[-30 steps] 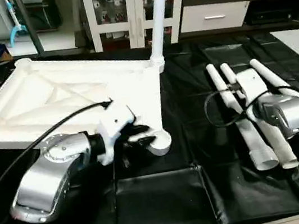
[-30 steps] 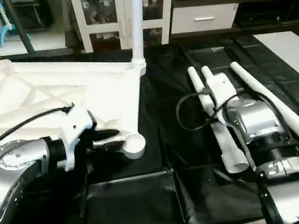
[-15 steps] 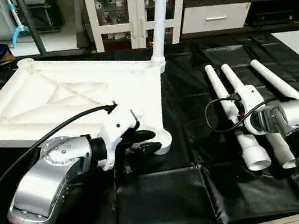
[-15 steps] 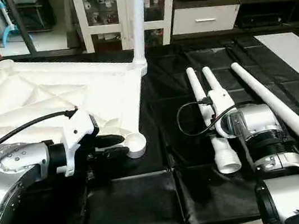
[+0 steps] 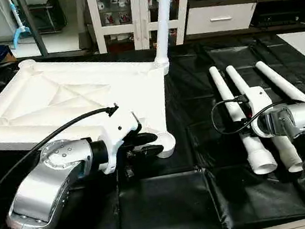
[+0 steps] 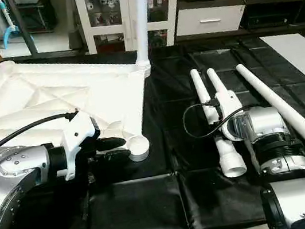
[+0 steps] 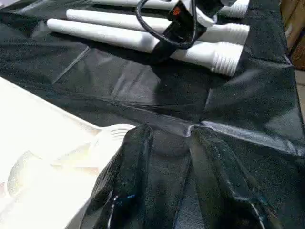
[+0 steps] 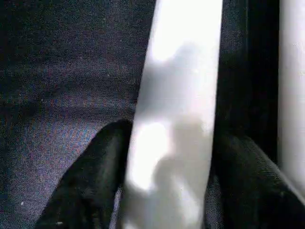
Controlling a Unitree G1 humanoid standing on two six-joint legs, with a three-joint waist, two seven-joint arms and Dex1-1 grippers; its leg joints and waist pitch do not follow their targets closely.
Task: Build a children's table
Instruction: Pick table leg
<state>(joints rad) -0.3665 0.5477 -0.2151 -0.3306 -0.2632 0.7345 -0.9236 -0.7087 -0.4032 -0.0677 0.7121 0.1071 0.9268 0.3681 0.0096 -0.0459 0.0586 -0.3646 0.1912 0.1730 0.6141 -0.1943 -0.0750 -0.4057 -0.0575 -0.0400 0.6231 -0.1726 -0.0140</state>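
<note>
On the black mat (image 5: 161, 206), the white table top (image 5: 63, 102) lies upside down, its X-ribbed underside facing up, toward the robot's left. One leg (image 5: 163, 14) already stands upright in the far corner socket nearest the middle of the mat. The near corner socket (image 5: 165, 142) is an empty round ring at the top's edge.

Three loose legs lie side by side on the mat to the right, well apart from the top, their threaded ends pointing toward the robot: an inner leg (image 5: 242, 129), a middle leg (image 5: 237, 80) and an outer leg (image 5: 278, 86).

The left gripper (image 5: 145, 144) sits right at the near corner socket with its two black fingers (image 7: 128, 181) partly parted; in the left wrist view one finger lies against the socket's rim and the other over bare mat, with nothing clamped between them.

The right gripper (image 8: 167, 162) is down over the inner leg, one black finger on each side of the white tube; whether the fingers press on it I cannot tell.

No brand, label or readable writing shows on any part.

Behind the mat stands a white glass-door cabinet (image 5: 118, 9).
</note>
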